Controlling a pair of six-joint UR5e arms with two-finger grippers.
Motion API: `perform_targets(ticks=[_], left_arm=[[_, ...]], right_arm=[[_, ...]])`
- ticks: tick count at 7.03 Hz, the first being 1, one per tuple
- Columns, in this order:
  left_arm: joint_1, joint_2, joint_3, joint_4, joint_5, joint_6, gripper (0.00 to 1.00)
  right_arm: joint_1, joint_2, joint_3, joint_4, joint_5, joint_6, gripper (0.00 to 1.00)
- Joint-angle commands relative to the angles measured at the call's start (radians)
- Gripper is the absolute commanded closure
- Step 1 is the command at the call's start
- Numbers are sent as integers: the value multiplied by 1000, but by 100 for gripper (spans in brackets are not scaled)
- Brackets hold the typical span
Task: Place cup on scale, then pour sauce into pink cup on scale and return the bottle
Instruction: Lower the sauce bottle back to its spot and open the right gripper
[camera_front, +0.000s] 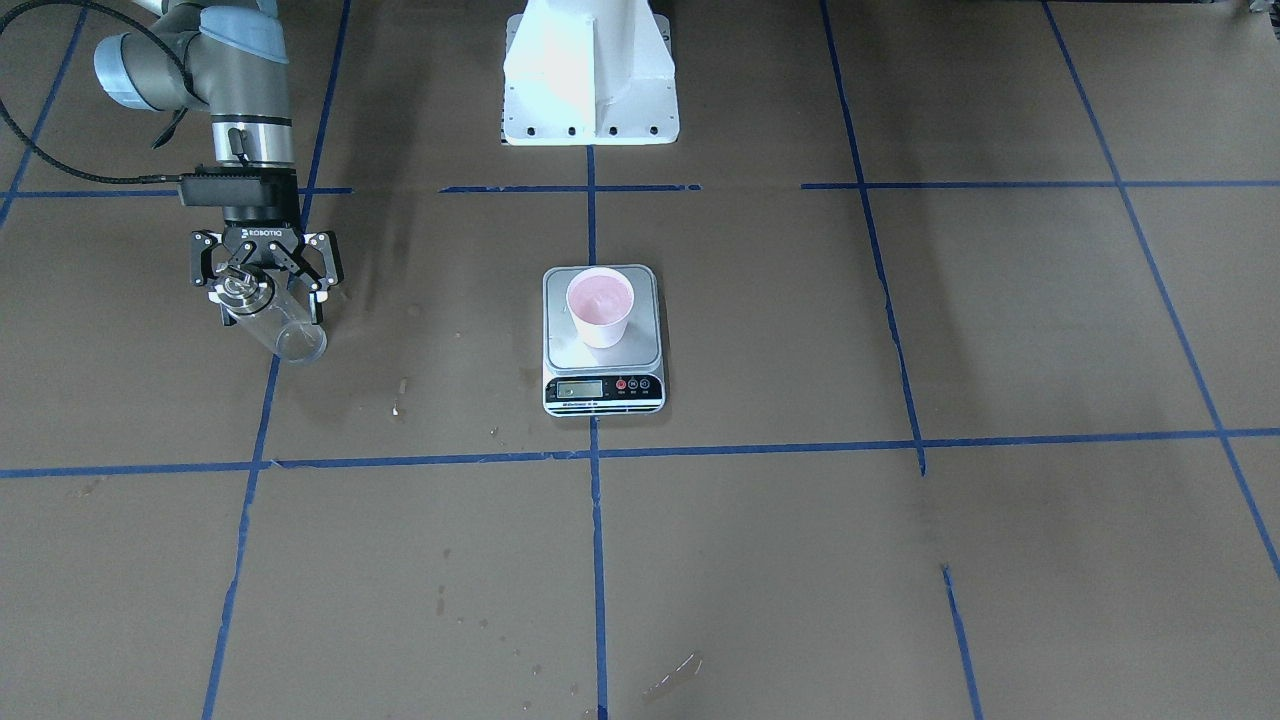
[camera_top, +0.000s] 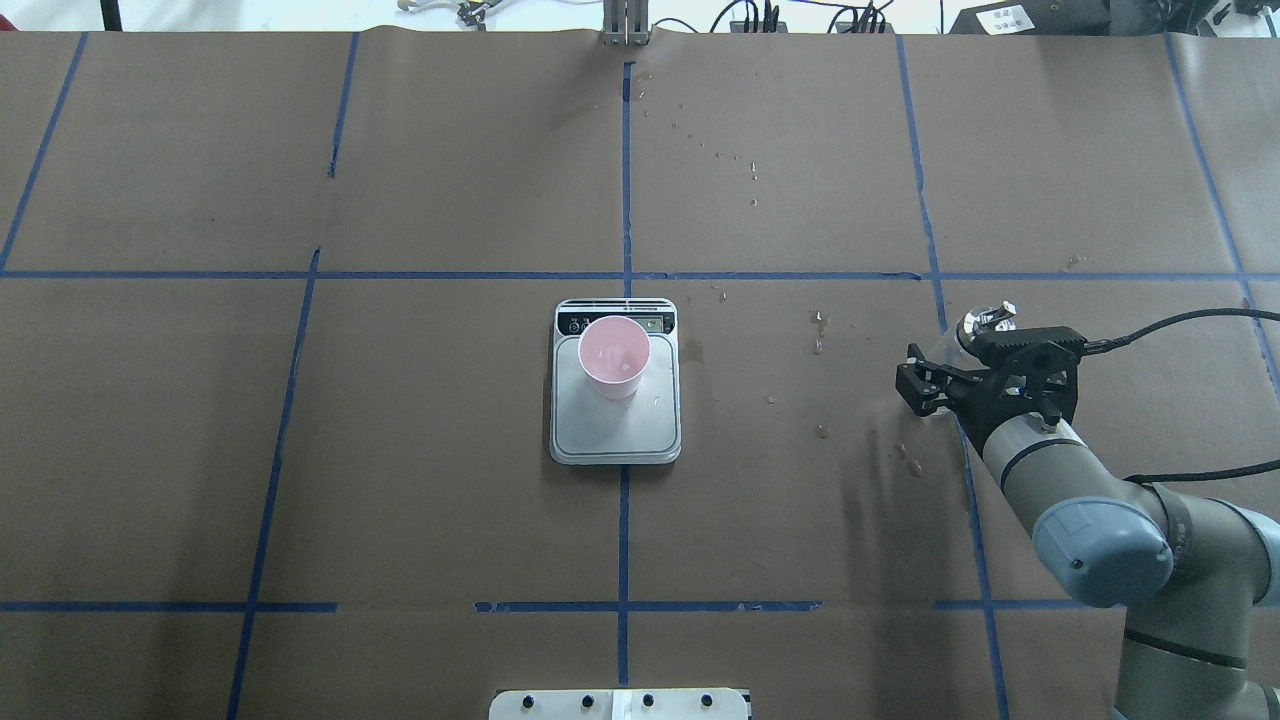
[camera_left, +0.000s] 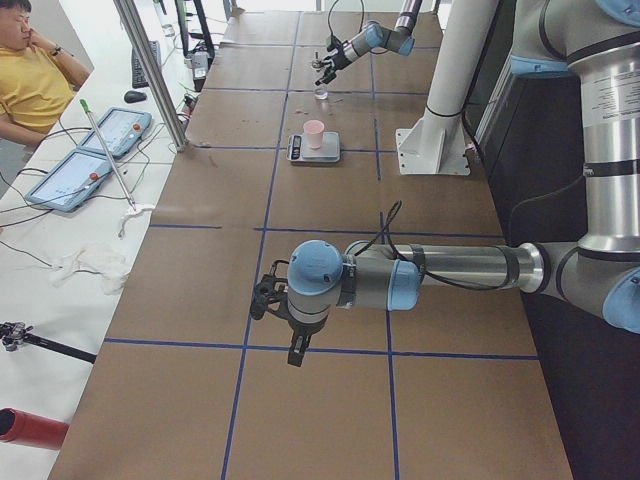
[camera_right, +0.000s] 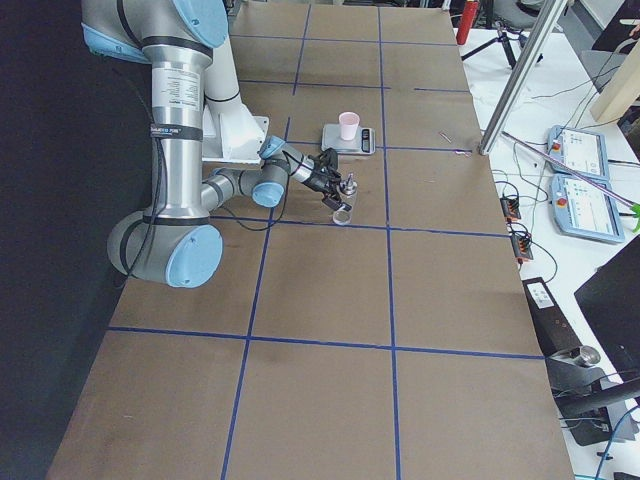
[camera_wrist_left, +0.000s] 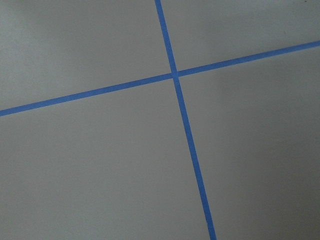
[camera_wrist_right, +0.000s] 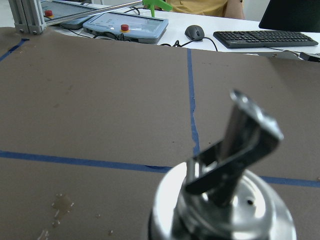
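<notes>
The cup (camera_front: 600, 307) is sitting on the scale (camera_front: 603, 352) at frame centre; my right gripper (camera_front: 266, 283) is open around the bottle (camera_front: 272, 320) far left

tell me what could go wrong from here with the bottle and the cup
1. The right gripper is open around the bottle standing on the table; bumped as the gripper backs away, it may tip and roll.
2. Its spout is uncovered, so leftover sauce could drip.
3. The cup sits toward the scale's display end; a bump could topple it.

Brown paper-covered counter (camera_top: 400, 480), gridded with blue tape lines (camera_top: 624, 530) — the scale (camera_top: 615, 425) sits at centre, droplets (camera_top: 818, 330) scattered beside it.
</notes>
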Motion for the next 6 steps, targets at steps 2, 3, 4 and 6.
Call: perform_targets(ticks=[2, 3, 4, 6], left_arm=[[0, 0, 0, 0, 0, 0, 0], [0, 0, 0, 0, 0, 0, 0], [0, 2, 2, 0, 0, 0, 0], [0, 2, 3, 0, 0, 0, 0]], right_arm=[[-15, -8, 6, 2, 4, 0, 0], [-39, -41, 6, 37, 4, 1, 0], [-62, -93, 8, 102, 3, 2, 0], [-107, -109, 9, 134, -12, 3, 0]])
